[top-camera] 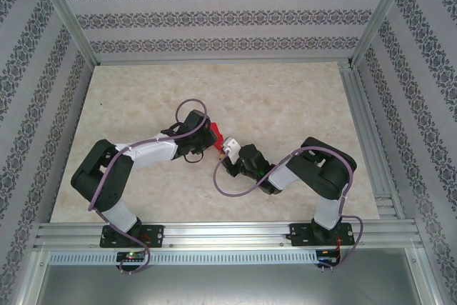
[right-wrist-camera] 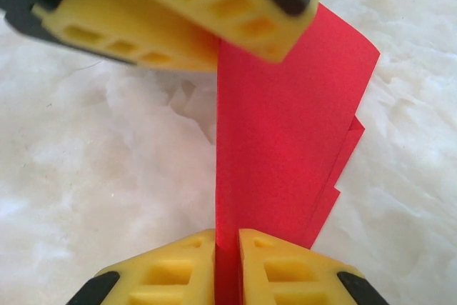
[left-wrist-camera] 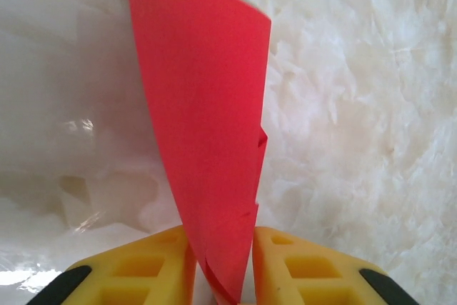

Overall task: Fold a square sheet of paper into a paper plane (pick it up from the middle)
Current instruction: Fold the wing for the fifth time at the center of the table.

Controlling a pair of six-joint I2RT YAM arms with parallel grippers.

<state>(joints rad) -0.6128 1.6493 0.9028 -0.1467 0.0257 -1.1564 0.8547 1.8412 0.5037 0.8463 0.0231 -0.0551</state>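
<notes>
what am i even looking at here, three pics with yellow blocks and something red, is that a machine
Yes, it is a robot: two arms bolted side by side at the near edge of a pale marble-look table, each ending in a two-finger gripper. The wide picture is from a fixed camera above and behind the arms. The other two come from small cameras on each wrist, so the yellow blocks at the bottom are that arm's own fingers; those at the top of one picture are the other arm's.

The red thing is a sheet of paper, already folded into a narrow layered strip and held up off the table between the arms. The right gripper is shut on one end of it. The left gripper has the other end between its fingers; whether it is pinching or letting go, I cannot tell.
</notes>
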